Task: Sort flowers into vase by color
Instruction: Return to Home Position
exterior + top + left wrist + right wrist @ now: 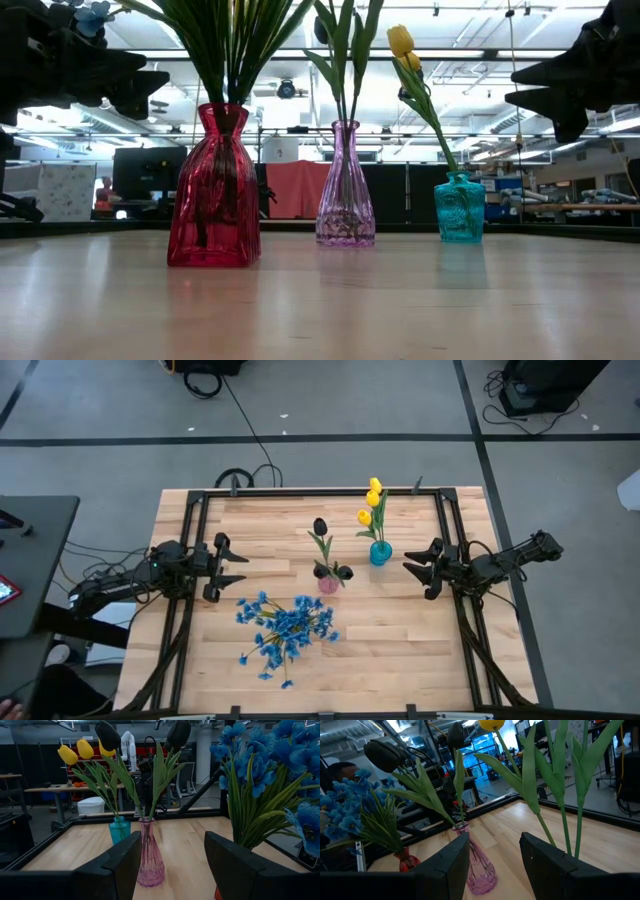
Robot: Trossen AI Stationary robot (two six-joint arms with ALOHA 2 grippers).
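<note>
1. High view: blue flowers (285, 628) are seen at the desk's (400, 640) 6 o'clock, dark tulips (320, 527) centrally, yellow tulips (372, 505) toward 1 o'clock.
2. Low view: red vase (213, 190), pink vase (345, 195) and teal vase (459, 208) are spaced apart.
3. Left wrist view: left gripper (172, 842), at 6 o'clock, fingers released.
4. Right wrist view: right gripper (493, 841), at 6 o'clock, fingers released.

Readable text, labels, brands, numbers, signs: none. Red vase (212, 190), pink vase (345, 190), teal vase (459, 208) and surface (320, 310) show no legible marking. Room (560, 190) beyond: anything there is too small or blurred to read.
</note>
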